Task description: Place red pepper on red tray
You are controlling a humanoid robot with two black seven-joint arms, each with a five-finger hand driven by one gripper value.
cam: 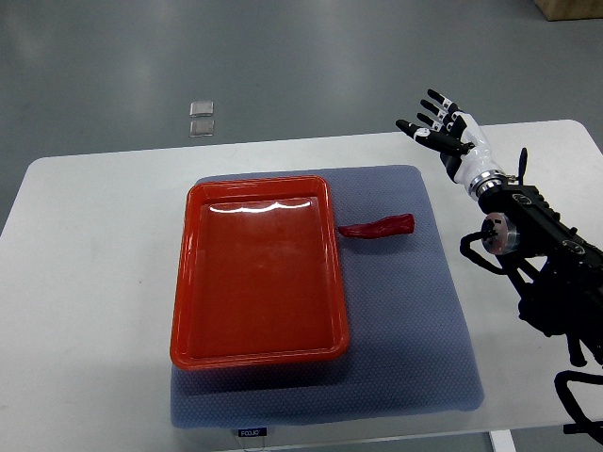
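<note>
A red pepper [379, 228] lies on the blue-grey mat [405, 320], just right of the red tray [191, 282], its stem end almost touching the tray's rim. The tray holds nothing. My right hand [441, 127] is raised over the table's far right, beyond the mat's corner, well apart from the pepper, with fingers spread and holding nothing. The left arm does not show.
The mat lies on a white table [85, 282]. My right forearm [546, 254] runs along the table's right edge. Two small clear squares [201, 117] lie on the grey floor beyond the table.
</note>
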